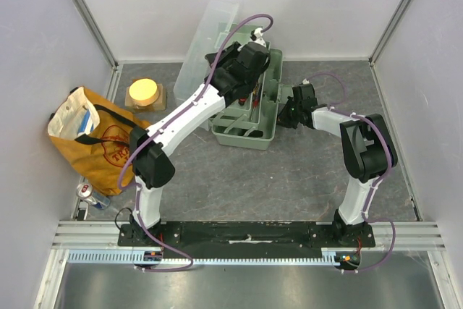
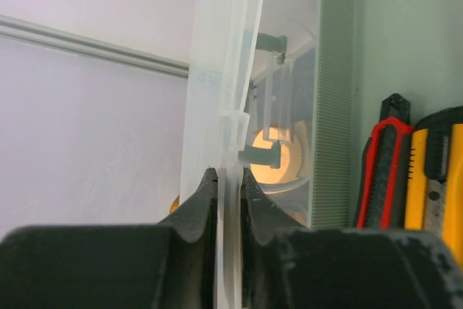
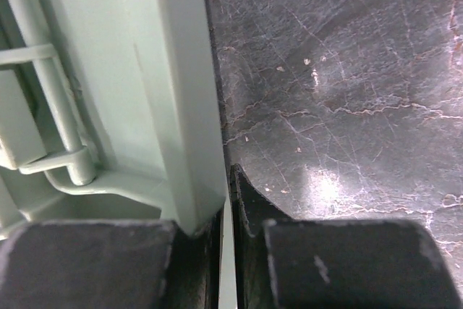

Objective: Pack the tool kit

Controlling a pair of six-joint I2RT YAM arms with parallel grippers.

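Toolbox (image 1: 242, 134), pale green and open, stands toward the far middle of the bench (image 1: 304, 179). In the overhead view the left arm covers much of its inside, and the left hand (image 2: 228, 179) is pinched narrow on the edge of the swung-open translucent lid (image 1: 206, 34). The right hand (image 3: 226, 208) is closed thin on the box's right wall with one finger hidden behind it, while a red-handled cutter (image 2: 383, 157) and a yellow-handled cutter (image 2: 434, 179) show against the green plastic, cut off by the frame. The bench is dark grey and veined, walled by plain white panels, with a yellow-orange cloth bag (image 1: 94, 142) at its left edge.
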